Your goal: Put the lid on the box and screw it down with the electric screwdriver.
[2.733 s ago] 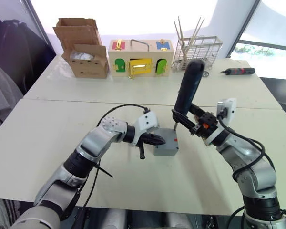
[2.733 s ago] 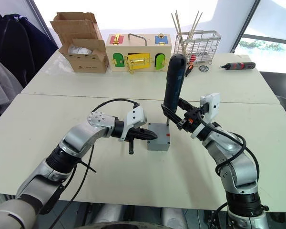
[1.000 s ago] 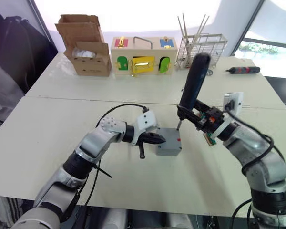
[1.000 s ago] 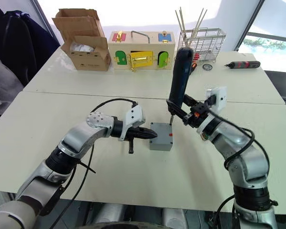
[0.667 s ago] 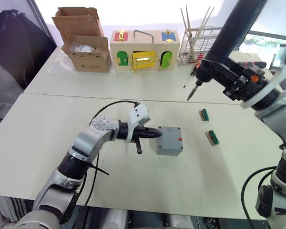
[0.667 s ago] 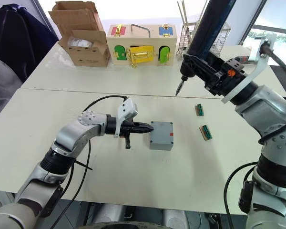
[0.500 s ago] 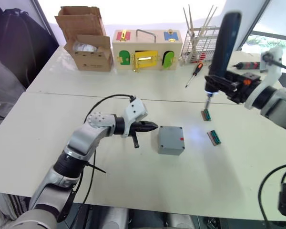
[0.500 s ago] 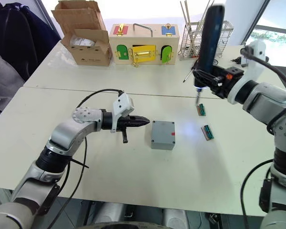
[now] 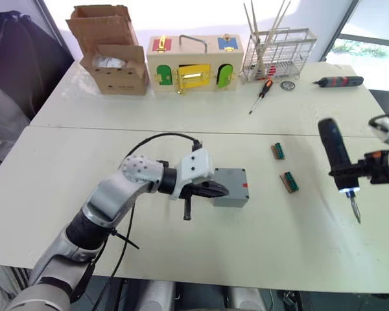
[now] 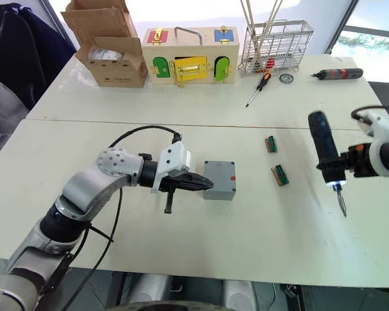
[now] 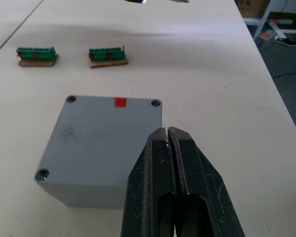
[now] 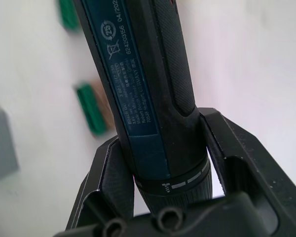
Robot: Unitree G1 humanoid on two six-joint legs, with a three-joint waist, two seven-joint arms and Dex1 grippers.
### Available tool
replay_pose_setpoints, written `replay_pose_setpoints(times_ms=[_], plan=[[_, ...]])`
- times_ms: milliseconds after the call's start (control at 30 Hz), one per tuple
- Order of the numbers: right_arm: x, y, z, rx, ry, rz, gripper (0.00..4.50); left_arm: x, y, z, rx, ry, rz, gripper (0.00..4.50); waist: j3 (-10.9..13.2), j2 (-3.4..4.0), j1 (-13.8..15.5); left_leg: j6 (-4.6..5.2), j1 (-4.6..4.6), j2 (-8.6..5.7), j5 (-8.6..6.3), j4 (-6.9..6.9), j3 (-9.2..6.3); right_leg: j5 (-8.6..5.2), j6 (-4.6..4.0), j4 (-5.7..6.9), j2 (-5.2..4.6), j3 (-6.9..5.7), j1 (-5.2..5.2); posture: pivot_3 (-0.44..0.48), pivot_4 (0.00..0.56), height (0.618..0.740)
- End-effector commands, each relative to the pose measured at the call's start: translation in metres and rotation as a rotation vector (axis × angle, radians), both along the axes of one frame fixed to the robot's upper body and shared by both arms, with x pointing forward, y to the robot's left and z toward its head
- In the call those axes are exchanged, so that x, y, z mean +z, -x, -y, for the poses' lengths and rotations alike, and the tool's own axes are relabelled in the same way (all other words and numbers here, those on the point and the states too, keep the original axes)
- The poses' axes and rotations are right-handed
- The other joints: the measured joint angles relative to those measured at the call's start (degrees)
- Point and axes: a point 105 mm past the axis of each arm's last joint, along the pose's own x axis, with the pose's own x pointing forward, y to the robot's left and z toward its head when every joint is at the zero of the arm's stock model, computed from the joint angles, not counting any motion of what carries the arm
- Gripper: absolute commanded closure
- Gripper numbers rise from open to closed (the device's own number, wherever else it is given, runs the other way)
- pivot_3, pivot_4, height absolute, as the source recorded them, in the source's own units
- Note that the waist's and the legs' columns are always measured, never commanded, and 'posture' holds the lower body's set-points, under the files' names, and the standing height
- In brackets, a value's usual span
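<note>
- The lid (image 11: 101,136) sat on the box (image 10: 219,181) at the counter's (image 10: 181,253) middle, screws showing in its corners; how tight they were I could not tell.
- The screwdriver (image 10: 325,156) hung bit-down at the right, well apart from the box, clamped in the right pincer (image 12: 163,163).
- The left pincer (image 11: 167,148), fingers together, hovered by the box's left side.
- Two green connectors (image 10: 276,159) lay between box and screwdriver; a hand screwdriver (image 10: 257,87), wire rack (image 10: 273,45), wooden box (image 10: 188,55) and carton (image 10: 110,48) stood far off, clear of the work.

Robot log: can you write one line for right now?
left gripper: shut, beside box | lid: on box | right gripper: holding electric screwdriver, away from box
</note>
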Motion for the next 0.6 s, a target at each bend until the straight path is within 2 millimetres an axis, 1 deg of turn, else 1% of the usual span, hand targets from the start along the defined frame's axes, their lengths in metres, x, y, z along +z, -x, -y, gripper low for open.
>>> replay_pose_setpoints(times_ms=[33,67,200,467,533,567,600], plan=[[0.001,-0.003,0.012,-0.022,0.028,0.002,2.67,0.014,0.019,0.004,-0.073,0.082,-0.017,4.50,0.0,0.00,0.1,-0.14,0.00,0.00,0.08,0.01,0.01,0.00,0.00,-0.01,0.00,0.01,-0.01,0.000,0.150,0.739],[0.000,-0.003,0.013,-0.027,0.024,-0.004,2.67,0.015,0.021,0.004,-0.079,0.096,-0.028,4.50,0.0,0.00,0.1,-0.30,-0.02,0.00,0.17,0.01,0.01,0.00,0.00,-0.02,0.00,0.02,-0.02,0.000,0.150,0.739],[-0.006,-0.006,0.015,-0.036,0.018,-0.027,2.67,0.018,0.025,0.005,-0.084,0.120,-0.049,4.50,0.0,0.05,0.2,-0.37,-0.02,0.00,0.21,0.02,0.02,0.00,0.01,0.00,0.00,0.02,-0.04,0.000,0.150,0.739],[-0.014,-0.008,0.019,-0.057,0.009,-0.048,2.67,0.018,0.026,0.008,-0.080,0.130,-0.060,4.50,0.0,0.05,0.5,-0.40,-0.02,-0.01,0.23,0.04,0.00,0.00,0.01,0.01,0.03,0.01,-0.02,0.000,0.150,0.739],[-0.014,-0.007,0.020,-0.048,0.013,-0.049,1.66,0.017,0.025,0.008,-0.071,0.125,-0.061,4.50,0.0,0.05,0.5,-0.40,-0.02,-0.01,0.23,0.05,0.00,0.01,0.01,0.01,0.03,0.01,-0.02,0.000,0.150,0.739],[-0.014,-0.008,0.020,-0.049,0.018,-0.048,1.45,0.017,0.025,0.007,-0.068,0.126,-0.064,4.50,0.0,0.04,0.5,-0.40,-0.02,-0.01,0.23,0.05,0.01,0.01,0.01,0.01,0.03,0.01,-0.02,0.000,0.150,0.739],[-0.014,-0.008,0.021,-0.050,0.025,-0.046,1.01,0.017,0.024,0.007,-0.064,0.126,-0.062,4.50,0.0,0.04,0.5,-0.40,0.00,-0.01,0.23,0.06,0.00,0.01,0.01,0.02,0.03,0.00,0.00,0.000,0.150,0.739]])
